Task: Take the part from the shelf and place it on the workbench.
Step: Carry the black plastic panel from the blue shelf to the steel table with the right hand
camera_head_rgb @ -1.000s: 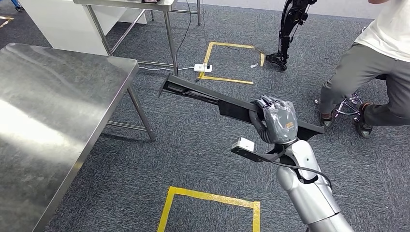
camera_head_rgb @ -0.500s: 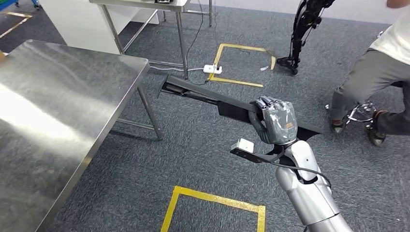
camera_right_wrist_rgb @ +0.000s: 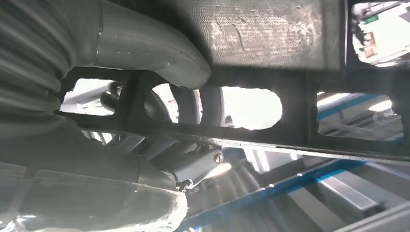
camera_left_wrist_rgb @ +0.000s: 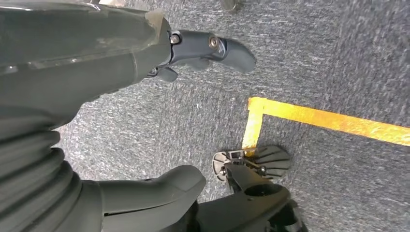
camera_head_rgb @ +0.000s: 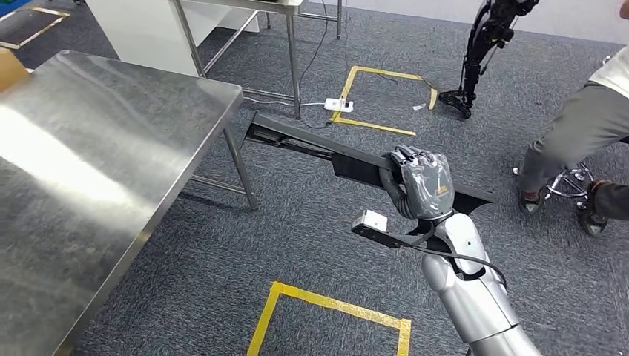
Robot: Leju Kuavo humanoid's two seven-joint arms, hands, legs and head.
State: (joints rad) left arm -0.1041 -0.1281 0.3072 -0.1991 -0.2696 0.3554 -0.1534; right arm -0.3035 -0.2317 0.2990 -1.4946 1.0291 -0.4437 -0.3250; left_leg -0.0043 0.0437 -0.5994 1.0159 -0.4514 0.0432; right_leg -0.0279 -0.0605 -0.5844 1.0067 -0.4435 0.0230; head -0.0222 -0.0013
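Right hand (camera_head_rgb: 424,185) wrapped around the long black part (camera_head_rgb: 326,150), holding it level above the grey carpet (camera_head_rgb: 311,230), its far end near the corner of the steel workbench (camera_head_rgb: 111,148) but off it. Left hand (camera_left_wrist_rgb: 96,63) hanging over the carpet and yellow tape (camera_left_wrist_rgb: 309,116), holding nothing, fingers apart. Seated person (camera_head_rgb: 586,126) at far right.
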